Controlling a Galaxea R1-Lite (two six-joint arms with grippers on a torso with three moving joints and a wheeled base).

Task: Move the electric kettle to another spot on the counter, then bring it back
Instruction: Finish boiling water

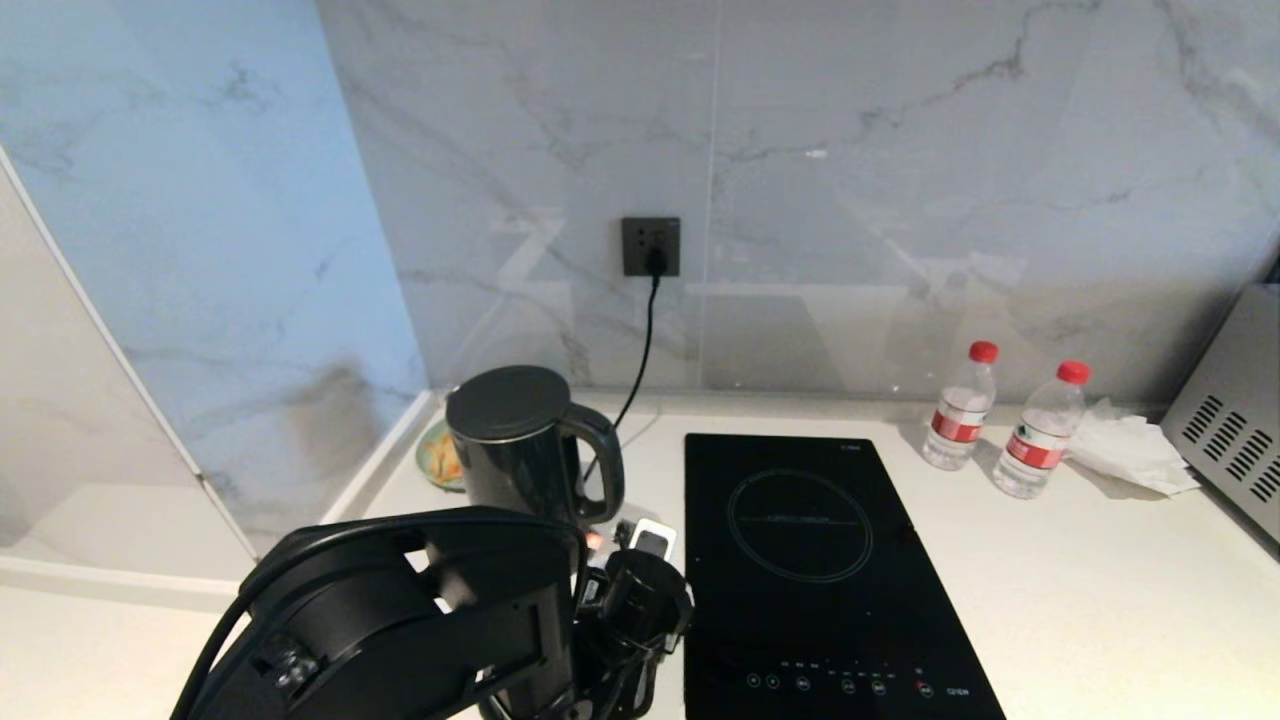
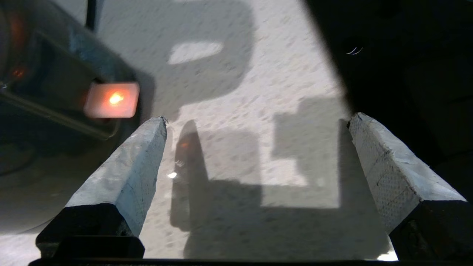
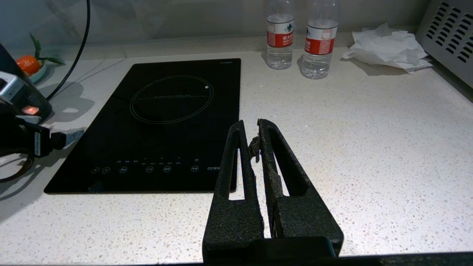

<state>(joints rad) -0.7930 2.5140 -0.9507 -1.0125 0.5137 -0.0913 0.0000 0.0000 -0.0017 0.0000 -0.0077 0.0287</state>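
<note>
Electric kettle [image 1: 515,440]: glossy black jug with flat dark lid and loop handle, stood upright at the back left of the counter [image 1: 1100,600], near the corner of the marble wall [image 1: 850,150]. Its handle is turned toward the hob [image 1: 820,560]. A lit orange switch [image 2: 112,99] is seen at its foot.

Left gripper [image 2: 257,120]: held low over the counter just beside the kettle's base, on the handle side. Its fingers [image 2: 129,170] are spread wide apart; nothing is held between them, only bare speckled stone being seen there. The arm [image 1: 400,610] is seen in the foreground of the head view, in front of the kettle.

Right gripper [image 3: 255,127]: held above the counter in front of the hob, well apart from the kettle. Its fingers are pressed together with nothing between them.

Cord [image 1: 640,350]: black, run from a wall socket [image 1: 650,245] down behind the kettle.

Small dish [image 3: 35,70]: placed behind the kettle by the wall, with an orange fruit in it.

Two water bottles [image 1: 960,410]: red-capped, stood side by side at the back right of the hob.

Crumpled tissue [image 1: 1130,450]: laid just beside the bottles.

Vented grey appliance [image 1: 1235,430]: set at the far right edge.
</note>
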